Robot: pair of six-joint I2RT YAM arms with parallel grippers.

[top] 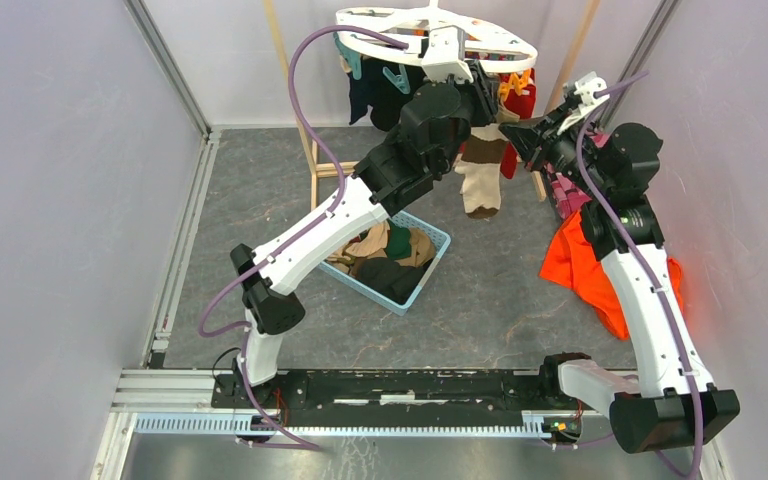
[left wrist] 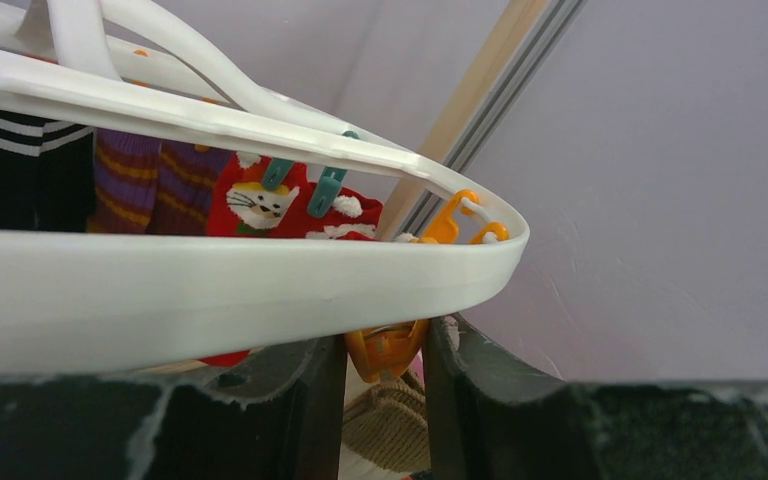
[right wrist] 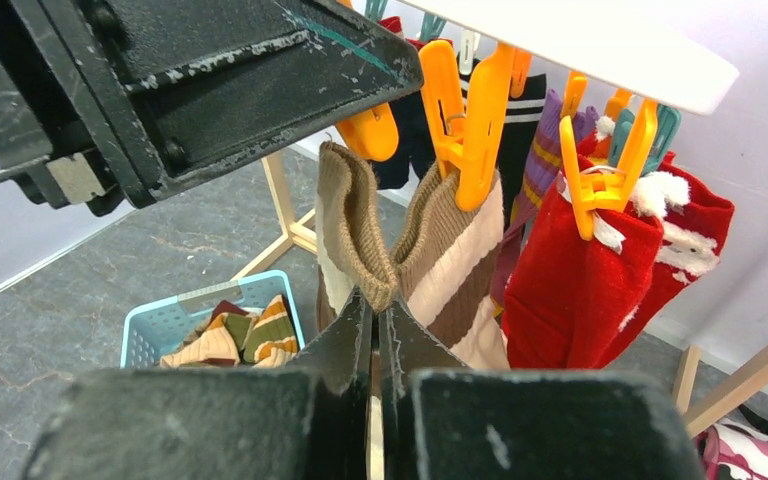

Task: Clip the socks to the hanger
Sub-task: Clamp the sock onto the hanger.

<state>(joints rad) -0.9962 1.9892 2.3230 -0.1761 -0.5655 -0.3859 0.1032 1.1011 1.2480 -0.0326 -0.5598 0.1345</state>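
The hanger (top: 440, 45) hangs up high at the back, over the bench (top: 500, 300). Many socks hang under it from teal and orange clips: a red sock (right wrist: 570, 290) with white bits, a purple sock (left wrist: 125, 180) with orange stripes and a dark sock (top: 370, 100). A beige-brown striped sock (right wrist: 450, 250) hangs under the hanger's rim from one orange clip (right wrist: 470, 110). The right jaws, below the hanger, are clenched on the loose side of that sock's top. The left jaws are right under the hanger's rim. They are grasping a second orange clip (right wrist: 370, 130), just beside the sock's top. Far below the hanger, a blue basket (top: 425, 285) on the bench holds more socks. An orange cloth (top: 600, 270) lies below the hanger, off to the right.
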